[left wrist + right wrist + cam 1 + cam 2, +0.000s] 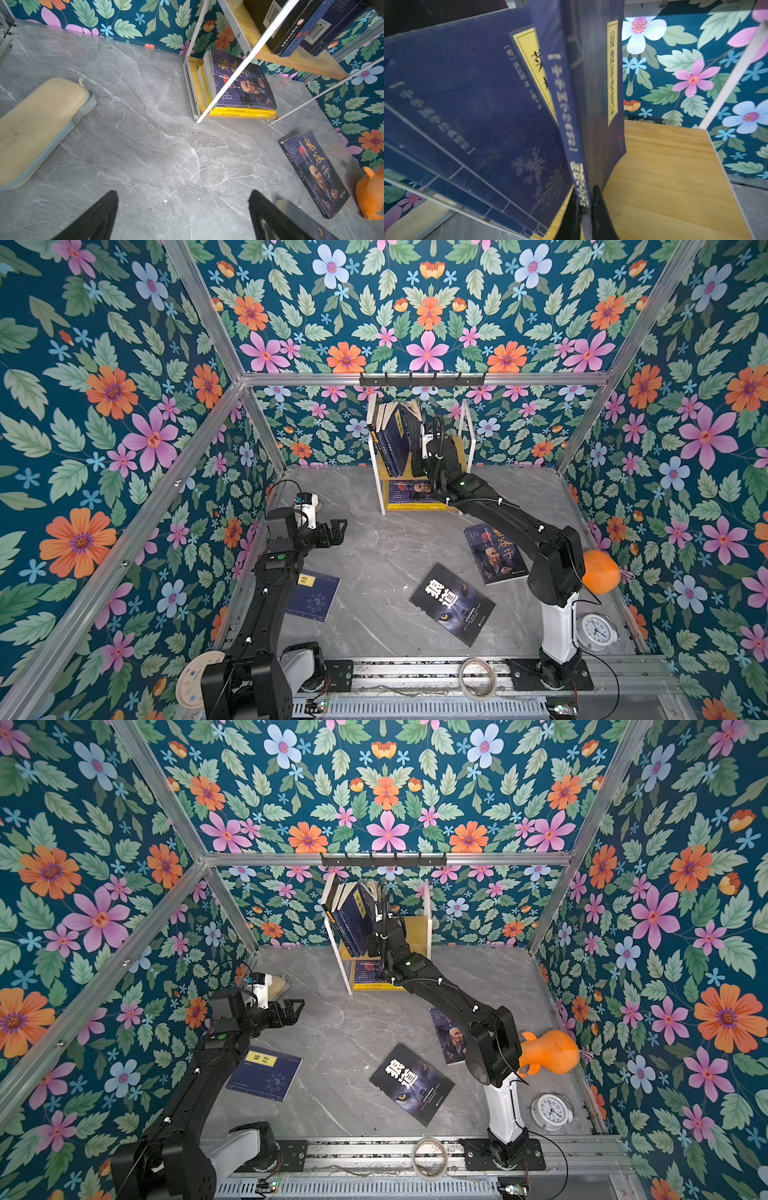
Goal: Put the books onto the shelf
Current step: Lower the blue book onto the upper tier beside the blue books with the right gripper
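On the grey bench the shelf stands upper centre in both top views, navy books leaning on its top board; three loose books lie lower in frame. We judge a placement underway: the held book wants setting upright against the row, then release. Right fingers clamp its spine; left fingers, mid-left, gape empty.

Three books lie loose on the table; one shelf, one clock, one orange toy.

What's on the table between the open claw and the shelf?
Nothing: bare grey table between left gripper and shelf, in the left wrist view.
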`<state>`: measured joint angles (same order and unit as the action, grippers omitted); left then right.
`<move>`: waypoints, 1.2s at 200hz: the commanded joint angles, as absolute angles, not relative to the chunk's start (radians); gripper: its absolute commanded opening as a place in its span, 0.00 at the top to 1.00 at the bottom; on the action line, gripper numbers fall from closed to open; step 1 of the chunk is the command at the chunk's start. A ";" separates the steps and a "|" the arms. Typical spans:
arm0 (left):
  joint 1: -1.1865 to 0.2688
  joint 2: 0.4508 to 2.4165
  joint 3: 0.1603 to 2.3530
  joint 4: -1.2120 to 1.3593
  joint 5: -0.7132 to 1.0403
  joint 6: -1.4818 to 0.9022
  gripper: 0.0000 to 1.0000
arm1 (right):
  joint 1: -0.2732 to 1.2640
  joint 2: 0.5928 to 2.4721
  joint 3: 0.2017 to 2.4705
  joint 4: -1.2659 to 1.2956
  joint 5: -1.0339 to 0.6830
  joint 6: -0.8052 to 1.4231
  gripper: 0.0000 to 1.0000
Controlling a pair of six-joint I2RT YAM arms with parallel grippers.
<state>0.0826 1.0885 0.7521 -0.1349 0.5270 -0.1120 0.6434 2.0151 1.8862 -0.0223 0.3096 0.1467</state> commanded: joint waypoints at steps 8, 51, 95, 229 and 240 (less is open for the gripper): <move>0.086 1.086 0.751 -0.122 0.531 -0.097 0.00 | 0.644 2.023 1.893 0.006 0.235 0.138 1.00; 0.090 1.091 0.748 -0.118 0.534 -0.097 0.00 | 0.656 2.023 1.879 0.022 0.189 0.130 1.00; 0.090 1.086 0.743 -0.117 0.537 -0.098 0.00 | 0.666 2.027 1.872 0.046 0.153 0.105 1.00; 0.091 1.081 0.733 -0.106 0.535 -0.093 0.00 | 0.676 2.020 1.850 0.061 0.095 0.047 0.99; 0.093 1.081 0.732 -0.105 0.534 -0.094 0.00 | 0.676 2.015 1.846 0.061 0.087 0.038 0.97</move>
